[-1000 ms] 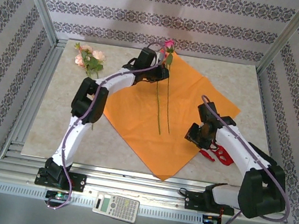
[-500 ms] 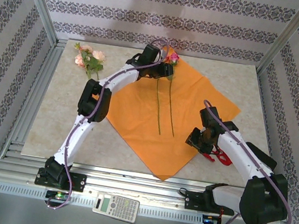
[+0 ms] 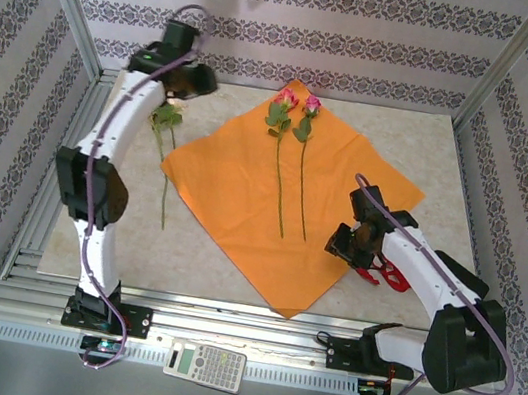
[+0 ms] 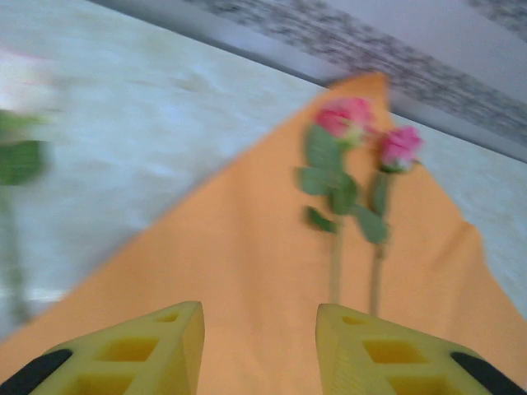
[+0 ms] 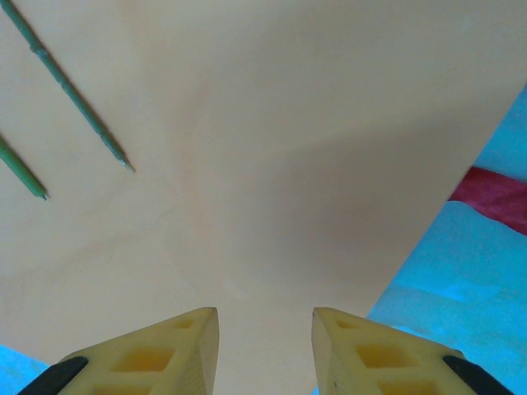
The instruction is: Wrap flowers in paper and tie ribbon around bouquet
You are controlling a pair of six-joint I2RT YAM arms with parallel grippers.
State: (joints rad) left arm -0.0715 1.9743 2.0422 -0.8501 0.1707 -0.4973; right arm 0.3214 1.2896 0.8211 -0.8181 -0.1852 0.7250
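Two flowers (image 3: 289,151) lie side by side on the paper (image 3: 234,193), which is spread flat on the middle of the table (image 3: 425,143) with one corner pointing far and one near. Their pink heads are near the far corner and their thin stems run toward the near side. Two more flowers lie off the sheet on the bare table to the left. Their leaves and stems show, but their heads are tucked under the left gripper (image 3: 184,83), so their colour cannot be told. From above, that gripper is a dark lump at the far left corner. In its own wrist view, the left gripper (image 4: 259,346) has its yellow fingers (image 4: 156,346) spread with nothing between them. That view is motion-blurred: the two pink heads (image 4: 370,132) and the orange sheet (image 4: 247,247) are soft, and a green smear at the left edge is too blurred to name. The right gripper (image 3: 342,243) hangs over the near right edge of the sheet. Its wrist view shows the right gripper (image 5: 265,341) with its fingers (image 5: 165,346) parted, nothing between them, above plain paper (image 5: 288,164), with only the cut ends of the two stems (image 5: 74,90) visible. The ribbon (image 3: 385,274) lies just off that edge, largely covered by the right arm. In the wrist view, the ribbon (image 5: 494,197) is a red patch cut off by the frame.
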